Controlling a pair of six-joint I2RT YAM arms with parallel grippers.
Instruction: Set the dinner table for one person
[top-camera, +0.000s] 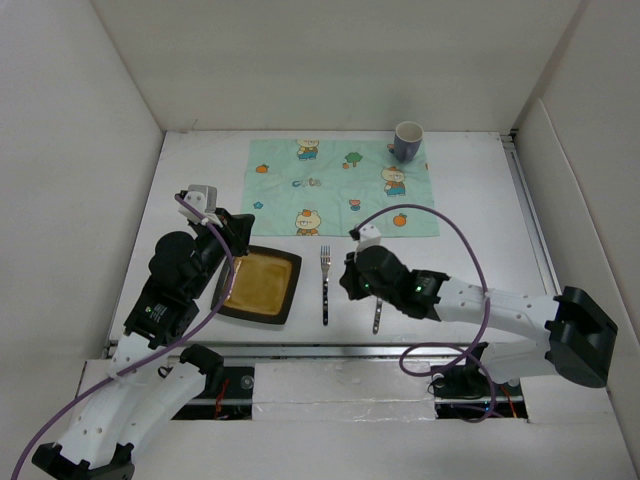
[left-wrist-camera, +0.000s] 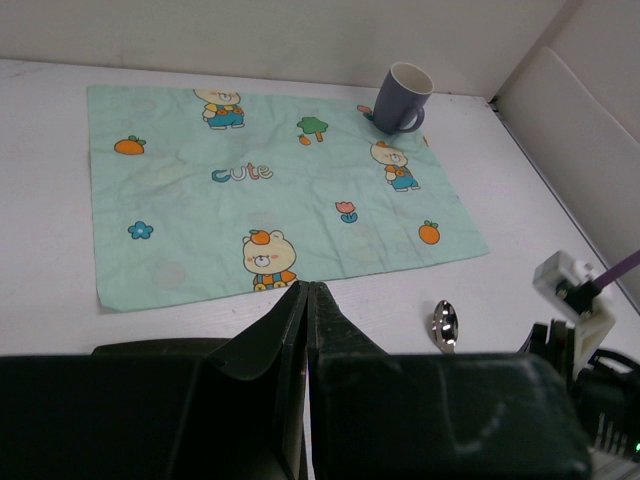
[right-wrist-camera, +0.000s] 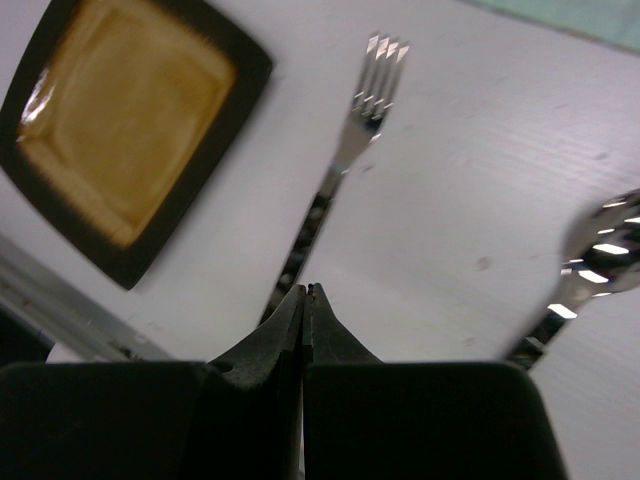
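Observation:
On the white dinner table (top-camera: 480, 200), a square dark-rimmed amber plate (top-camera: 260, 284) lies at the near left, with a fork (top-camera: 325, 285) to its right, tines pointing away. A spoon (top-camera: 377, 318) lies right of the fork, partly under my right arm. My left gripper (top-camera: 243, 236) is shut and empty above the plate's far edge; its tips (left-wrist-camera: 307, 287) point at the mat. My right gripper (top-camera: 344, 282) is shut and empty, its tips (right-wrist-camera: 308, 290) well above the table between the fork and the spoon. The plate (right-wrist-camera: 120, 130) and the spoon (right-wrist-camera: 590, 260) also show in the right wrist view.
A mint-green cartoon-print placemat (top-camera: 340, 190) lies at the far middle, with a grey-blue mug (top-camera: 408, 140) on its far right corner. White walls enclose the left, back and right. A silver rail (top-camera: 340, 350) runs along the near edge.

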